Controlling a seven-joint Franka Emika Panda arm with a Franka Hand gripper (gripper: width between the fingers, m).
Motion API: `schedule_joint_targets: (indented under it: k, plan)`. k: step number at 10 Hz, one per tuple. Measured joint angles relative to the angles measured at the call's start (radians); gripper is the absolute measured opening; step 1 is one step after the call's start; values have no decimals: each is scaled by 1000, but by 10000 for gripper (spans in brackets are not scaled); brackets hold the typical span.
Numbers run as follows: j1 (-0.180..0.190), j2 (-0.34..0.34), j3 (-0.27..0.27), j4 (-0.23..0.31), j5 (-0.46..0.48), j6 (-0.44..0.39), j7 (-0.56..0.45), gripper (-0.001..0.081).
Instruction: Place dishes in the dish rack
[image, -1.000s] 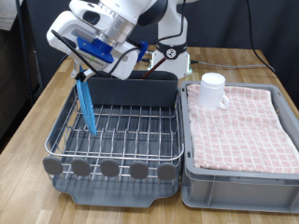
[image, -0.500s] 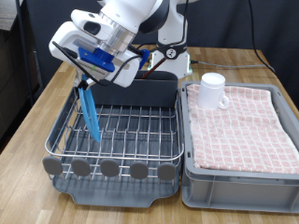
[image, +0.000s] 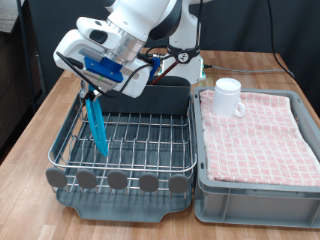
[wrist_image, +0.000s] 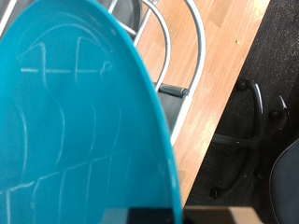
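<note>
My gripper is shut on the top edge of the round bright-blue plate. The plate stands on edge, slightly tilted, with its lower rim on the wire grid at the exterior view's left side of the dish rack. In the wrist view the plate fills most of the picture, with rack wires beyond it. The white handled mug stands on the pink checkered cloth to the exterior view's right. The wooden spoon is not in view.
A grey crate covered by the pink checkered cloth stands against the rack's right side in the exterior view. The rack's tall grey cutlery compartment is at its back. Both sit on a wooden table.
My gripper has moved a little down with the plate, and the plate's lower edge has come down onto the rack's grid.
</note>
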Motion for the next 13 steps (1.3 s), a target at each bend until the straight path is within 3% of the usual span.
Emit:
schedule_joint_targets:
  k: [2,3,4,6,7,8,9,10,11,13]
  plan:
    - [-1,2,0,-2,8,0,1,20]
    - [-1,3,0,-2,11,0,1,90]
    - [-1,3,0,-3,15,0,0,90]
    - [-4,3,4,-3,41,0,-6,410]
    - [-15,3,19,-3,107,0,-42,410]
    - [-36,1,46,-3,211,0,-115,575]
    - [-58,-3,72,-3,314,-4,-192,575]
    - [-76,-11,93,-3,411,-14,-263,731]
    - [-86,-28,105,-1,483,-38,-320,785]
    - [-91,-81,111,7,577,-114,-414,800]
